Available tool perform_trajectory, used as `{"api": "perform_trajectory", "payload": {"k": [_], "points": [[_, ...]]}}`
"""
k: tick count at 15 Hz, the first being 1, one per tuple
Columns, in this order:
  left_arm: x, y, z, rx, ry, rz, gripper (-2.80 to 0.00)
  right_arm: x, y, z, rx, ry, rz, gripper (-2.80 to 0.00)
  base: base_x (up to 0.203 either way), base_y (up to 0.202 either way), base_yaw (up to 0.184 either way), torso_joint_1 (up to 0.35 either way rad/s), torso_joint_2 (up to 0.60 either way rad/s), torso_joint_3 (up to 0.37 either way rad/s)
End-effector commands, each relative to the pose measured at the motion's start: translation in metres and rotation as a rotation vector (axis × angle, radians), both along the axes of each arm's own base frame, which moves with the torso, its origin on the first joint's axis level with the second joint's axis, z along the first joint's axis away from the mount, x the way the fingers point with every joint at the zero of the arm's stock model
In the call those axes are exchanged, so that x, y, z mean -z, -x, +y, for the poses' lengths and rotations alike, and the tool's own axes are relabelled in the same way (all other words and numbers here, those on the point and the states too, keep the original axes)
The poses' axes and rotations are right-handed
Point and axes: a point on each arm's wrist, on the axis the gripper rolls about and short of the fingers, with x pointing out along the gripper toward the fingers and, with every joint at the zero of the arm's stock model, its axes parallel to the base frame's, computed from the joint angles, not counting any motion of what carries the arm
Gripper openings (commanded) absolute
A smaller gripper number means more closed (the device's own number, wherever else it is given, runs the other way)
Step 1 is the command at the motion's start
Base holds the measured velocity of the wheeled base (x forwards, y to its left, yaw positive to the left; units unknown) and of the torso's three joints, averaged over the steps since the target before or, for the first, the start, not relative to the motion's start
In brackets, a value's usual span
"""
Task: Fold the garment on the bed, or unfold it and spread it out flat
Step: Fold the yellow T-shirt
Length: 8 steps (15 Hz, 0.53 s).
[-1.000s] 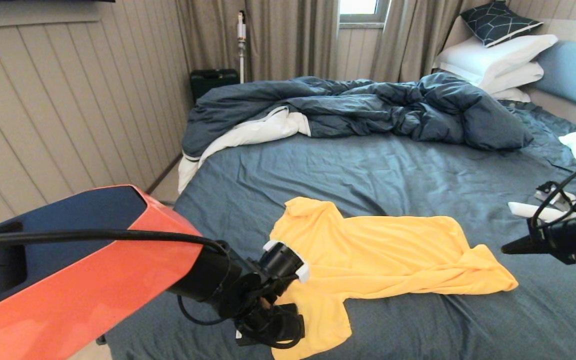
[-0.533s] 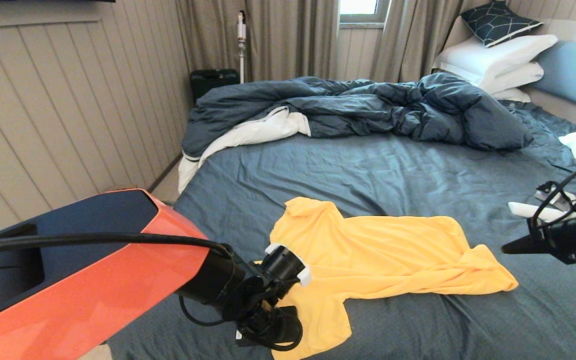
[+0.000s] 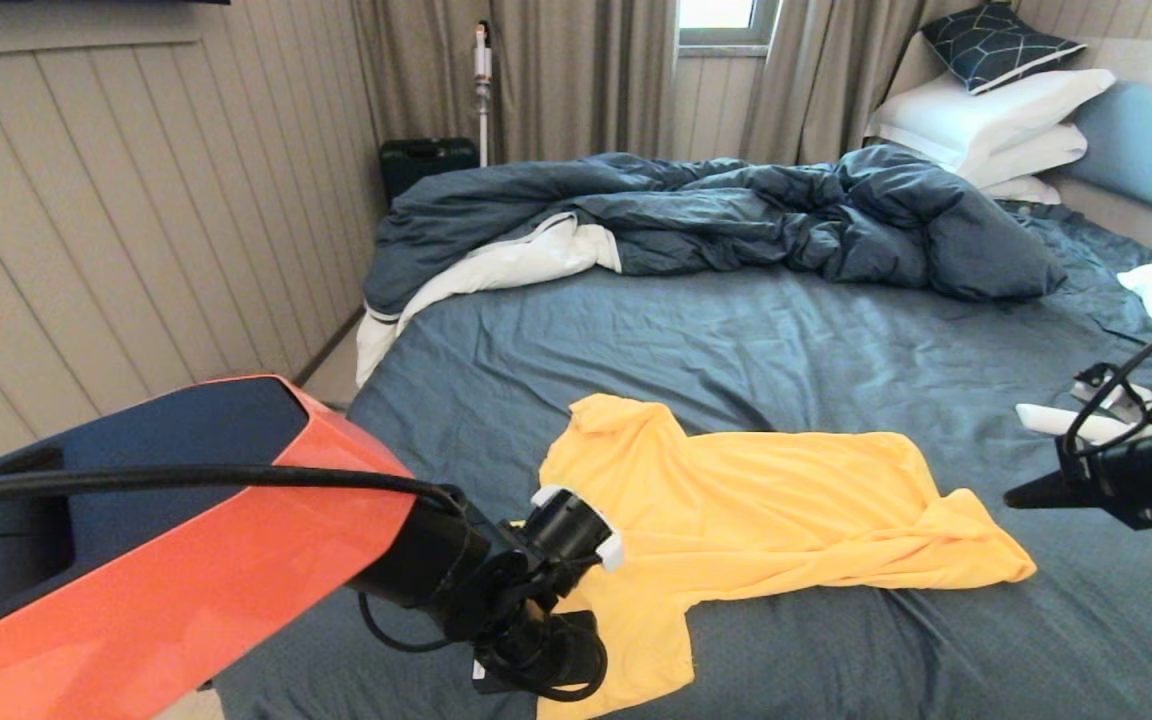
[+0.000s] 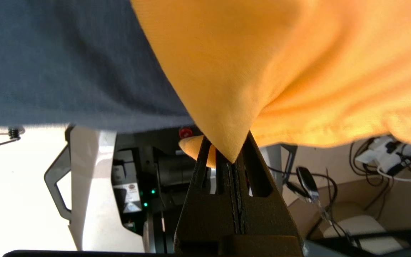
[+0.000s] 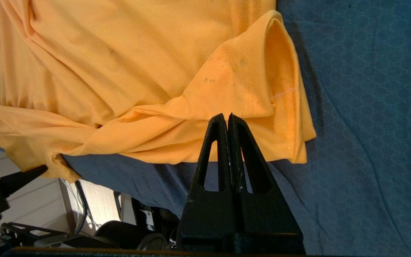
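There, the garment (image 3: 766,510) lay rumpled across the near part of the bed (image 3: 736,330) — the left gripper (image 4: 231,160) was clamped on a corner of it at the bed's near edge. The right gripper (image 5: 228,119) hung pressed together, grasping nothing, just beside the shirt's other end.

Left arm: reaches low over the near edge of the bed (image 3: 736,340).
Left gripper (image 4: 231,159): fingers pinched tight on a corner of the shirt (image 3: 766,510).
Right arm: held out at the far right side, above the bed.
Right gripper (image 5: 227,119): fingers pressed together, holding nothing.
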Motion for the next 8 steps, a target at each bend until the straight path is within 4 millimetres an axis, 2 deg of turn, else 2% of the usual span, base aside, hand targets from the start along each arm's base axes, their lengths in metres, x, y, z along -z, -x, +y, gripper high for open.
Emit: {"api": "perform_trajectory", "payload": {"k": [1, 4, 6, 7, 8], "points": [[-0.019, 0.007, 0.000, 0.009, 0.032, -0.020, -2.80, 0.001, 0.000, 0.002, -0.007, -0.006, 0.003, -2.80, 0.000, 0.000, 0.000, 0.000, 0.00, 0.000], [-0.070, 0.017, 0.005, 0.026, 0.105, -0.080, -2.80, 0.001, 0.000, 0.002, -0.008, -0.007, 0.005, -2.80, 0.000, 0.000, 0.000, 0.000, 0.00, 0.000], [-0.100, 0.015, 0.002, 0.033, 0.150, -0.122, -2.80, 0.001, 0.001, 0.002, -0.005, -0.008, 0.006, -2.80, 0.000, 0.000, 0.000, 0.000, 0.00, 0.000], [-0.110, 0.010, 0.001, 0.030, 0.161, -0.134, -2.80, 0.000, 0.002, 0.002, -0.004, -0.007, 0.005, -2.80, 0.000, 0.000, 0.000, 0.000, 0.00, 0.000], [-0.111, 0.003, -0.002, 0.022, 0.156, -0.132, -2.80, 0.000, 0.002, 0.001, -0.002, -0.008, 0.006, -2.80, 0.000, 0.000, 0.000, 0.000, 0.00, 0.000]]}}
